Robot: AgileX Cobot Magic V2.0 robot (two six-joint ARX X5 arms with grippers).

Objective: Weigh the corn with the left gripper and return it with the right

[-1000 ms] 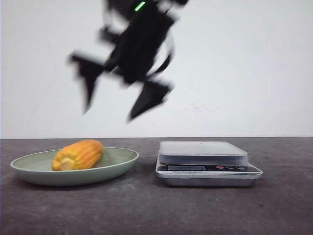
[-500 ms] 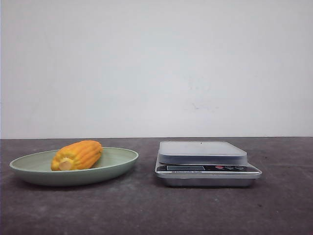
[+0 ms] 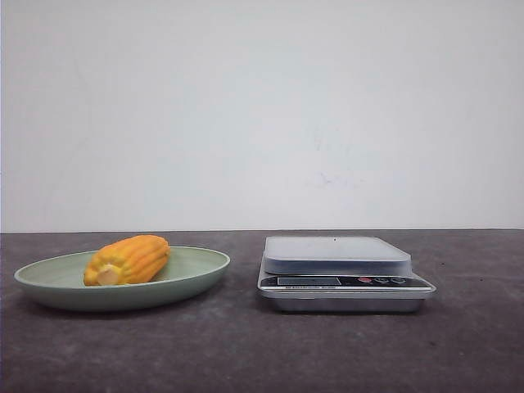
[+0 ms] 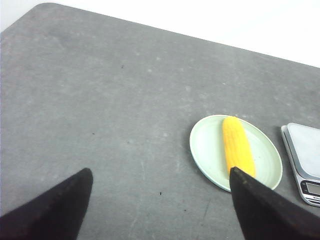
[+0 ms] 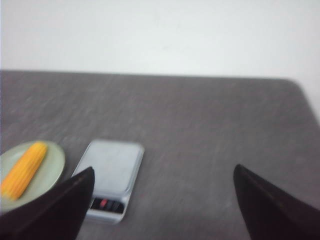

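Observation:
The orange-yellow corn (image 3: 128, 259) lies on a pale green plate (image 3: 192, 280) at the left of the table, its pale cut end toward the front. It also shows in the left wrist view (image 4: 238, 145) and the right wrist view (image 5: 22, 169). A silver kitchen scale (image 3: 337, 255) stands right of the plate, its platform bare. Neither arm is in the front view. My left gripper (image 4: 160, 176) is open and empty, high above the table, left of the plate. My right gripper (image 5: 162, 174) is open and empty, high above the table, right of the scale (image 5: 114, 167).
The dark grey table (image 3: 246, 352) runs to a white wall at the back. Its rounded far corners show in the wrist views. The plate (image 4: 207, 150) and the scale (image 4: 305, 152) stand close together, side by side.
Several seconds ago a blurred black arm with an open gripper hung above the plate in the front view. It has gone up out of that view. Corn, plate and scale have not moved.

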